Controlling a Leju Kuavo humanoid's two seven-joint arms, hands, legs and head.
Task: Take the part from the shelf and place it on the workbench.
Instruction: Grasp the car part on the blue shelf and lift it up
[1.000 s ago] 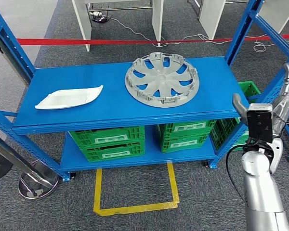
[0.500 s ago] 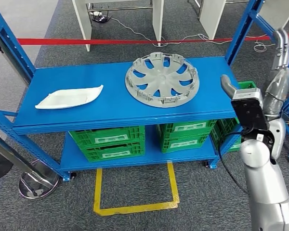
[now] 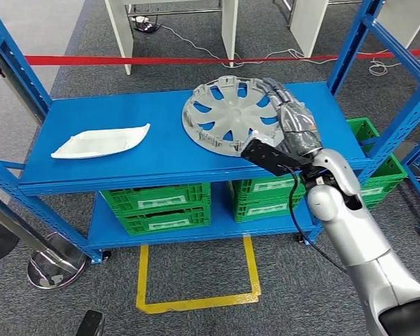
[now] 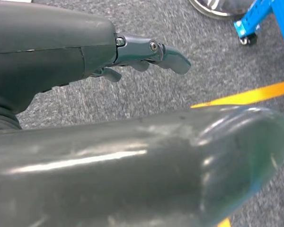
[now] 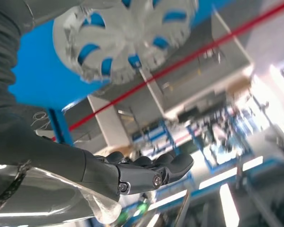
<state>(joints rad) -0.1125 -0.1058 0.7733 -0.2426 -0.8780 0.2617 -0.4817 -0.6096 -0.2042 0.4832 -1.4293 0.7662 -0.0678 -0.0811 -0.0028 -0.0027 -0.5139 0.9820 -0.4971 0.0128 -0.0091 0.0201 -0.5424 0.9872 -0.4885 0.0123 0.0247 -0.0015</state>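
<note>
Grey and spoked, the hubcap (image 3: 235, 115) lies flat on the top deck of the blue shelf (image 3: 160, 150), and I see my right hand (image 3: 292, 126) above its near right rim with fingers stretched out, holding nothing. A white tray (image 3: 99, 142) sits on the same deck, well apart from the hubcap. My left hand (image 4: 147, 52) hangs over grey carpet, fingers extended and empty.

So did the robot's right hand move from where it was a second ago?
Yes. The right hand swung inward from beside the blue metal shelf's right end, and is now over the round grey plastic wheel cover's right edge.
</note>
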